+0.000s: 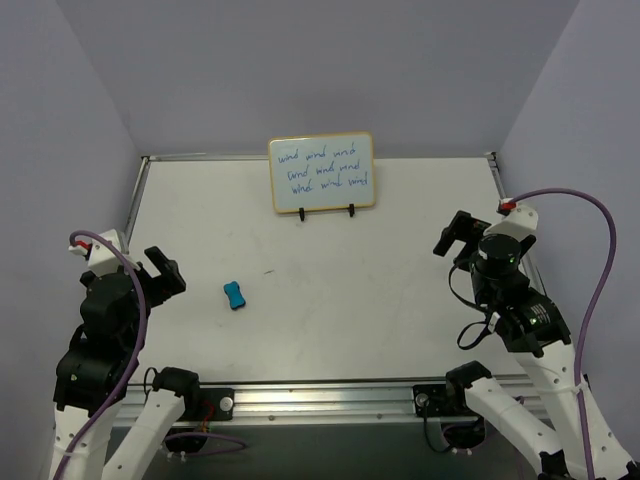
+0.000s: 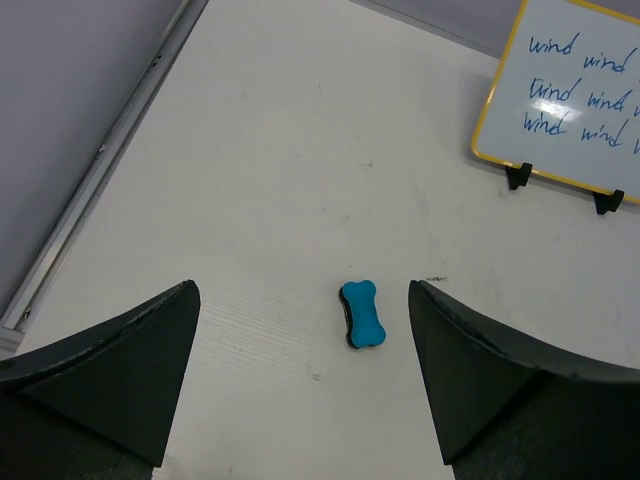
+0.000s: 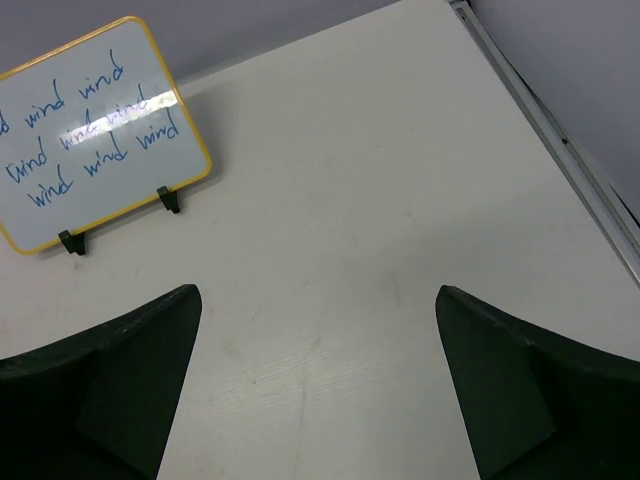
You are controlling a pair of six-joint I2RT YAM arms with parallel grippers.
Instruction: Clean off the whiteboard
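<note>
**Free-standing board: tip-over is the main risk**

Nothing is picked up yet. The whiteboard [image 1: 321, 172] stands at the far-centre of the table [image 1: 420, 310], propped on two small black clip feet [image 1: 301, 213], with three rows of blue writing on it.

The blue eraser [image 1: 235, 296] lies flat, well apart from the board and near my left gripper [image 1: 164, 274]. That gripper's jaws are apart and empty, and the wrist cam shows the eraser roughly between the fingers but farther out. The right gripper [image 1: 455, 236] is also spread wide w/ nothing in it.

My worries:
- The eraser is small and low. A shallow or off-centre pinch could squirt it across the table, or the fingertips could scrape the surface.
- Wiping pressure on a board held only by clips would prob. shove it back or knock it over unless the right arm braces it first.
- Both arms would be working at the board, so there's a collision risk.
</note>
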